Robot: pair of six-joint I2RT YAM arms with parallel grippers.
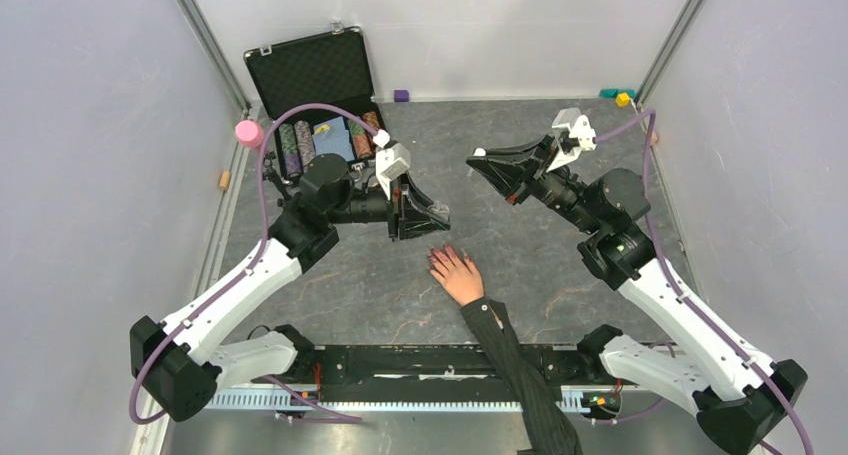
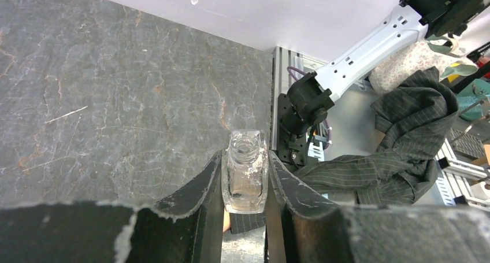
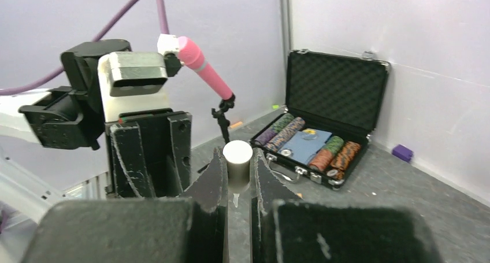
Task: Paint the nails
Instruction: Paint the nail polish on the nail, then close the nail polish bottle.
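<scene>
A pale hand (image 1: 459,275) in a dark pinstriped sleeve (image 1: 520,370) lies flat mid-table, its reddish-pink nails (image 1: 436,259) pointing up-left. My left gripper (image 1: 432,215) hovers just above the fingertips, shut on a small clear open bottle (image 2: 245,170); the sleeve shows below the bottle in the left wrist view (image 2: 398,141). My right gripper (image 1: 484,165) is held up and to the right of the hand, shut on the white cap (image 3: 237,165), whose small brush tip hangs below it. The nails do not show in either wrist view.
An open black case of poker chips (image 1: 325,125) stands at the back left, also in the right wrist view (image 3: 323,136). A pink cylinder (image 1: 248,132) sits at the left rail. Small purple (image 1: 401,95), yellow (image 1: 622,99) and orange (image 1: 224,180) blocks lie near the walls.
</scene>
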